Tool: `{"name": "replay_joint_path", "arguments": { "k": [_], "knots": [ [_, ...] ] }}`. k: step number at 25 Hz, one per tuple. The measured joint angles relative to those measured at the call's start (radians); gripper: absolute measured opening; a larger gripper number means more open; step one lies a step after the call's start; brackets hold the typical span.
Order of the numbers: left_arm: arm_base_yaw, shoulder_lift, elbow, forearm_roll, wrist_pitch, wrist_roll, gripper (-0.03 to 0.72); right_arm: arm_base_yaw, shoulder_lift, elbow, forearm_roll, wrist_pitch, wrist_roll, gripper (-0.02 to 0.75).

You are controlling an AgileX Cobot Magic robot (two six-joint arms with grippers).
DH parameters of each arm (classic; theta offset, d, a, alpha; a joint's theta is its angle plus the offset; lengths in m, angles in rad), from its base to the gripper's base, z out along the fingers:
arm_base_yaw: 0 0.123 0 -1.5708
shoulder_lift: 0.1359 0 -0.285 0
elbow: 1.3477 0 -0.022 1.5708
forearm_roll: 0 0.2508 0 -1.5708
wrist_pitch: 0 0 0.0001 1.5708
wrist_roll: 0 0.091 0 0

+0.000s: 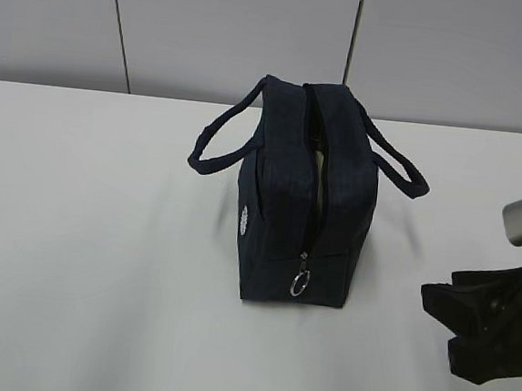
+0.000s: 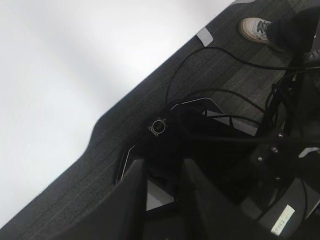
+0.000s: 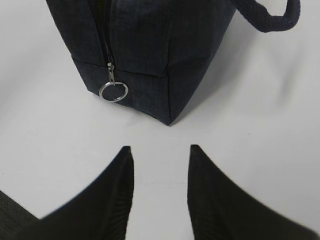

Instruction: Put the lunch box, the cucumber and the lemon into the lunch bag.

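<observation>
The dark navy lunch bag [image 1: 283, 207] stands upright mid-table, its end with the silver ring pull [image 1: 300, 283] facing the camera. Its top zipper gapes along the ridge, and something pale shows inside that I cannot identify. My right gripper [image 1: 438, 316] hovers low at the bag's right front, open and empty. In the right wrist view its gripper [image 3: 160, 148] points at the lunch bag's [image 3: 160, 40] near corner, with the ring pull [image 3: 113, 91] ahead and to the left. My left gripper [image 2: 164, 172] hangs off the table over the floor, slightly open with nothing between the fingers. The lunch box, cucumber and lemon are out of view.
Two loop handles [image 1: 212, 150] stick out on either side of the bag. The white table [image 1: 84, 235] runs back to a panelled wall. In the left wrist view the table's edge [image 2: 100, 117] borders dark carpet with cables [image 2: 200, 55], robot base parts and a shoe [image 2: 256, 29].
</observation>
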Motion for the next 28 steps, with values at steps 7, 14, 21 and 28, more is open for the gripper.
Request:
{"name": "replay_joint_path", "arguments": {
  "k": [7, 14, 21, 28],
  "knots": [
    [0.0, -0.123, 0.024, 0.112, 0.002, 0.008, 0.153, 0.0, 0.061, 0.0, 0.067, -0.034, 0.0, 0.275],
    [0.0, -0.17, 0.047, 0.154, 0.006, 0.008, 0.153, 0.037, 0.174, 0.0, 0.129, -0.108, 0.0, 0.275],
    [0.0, -0.17, 0.047, 0.18, 0.006, 0.008, 0.153, 0.179, 0.289, 0.0, 0.102, -0.28, 0.0, 0.275],
    [0.0, -0.17, 0.047, 0.197, 0.006, 0.008, 0.153, 0.204, 0.458, 0.0, -0.014, -0.466, 0.04, 0.275]
  ]
}}
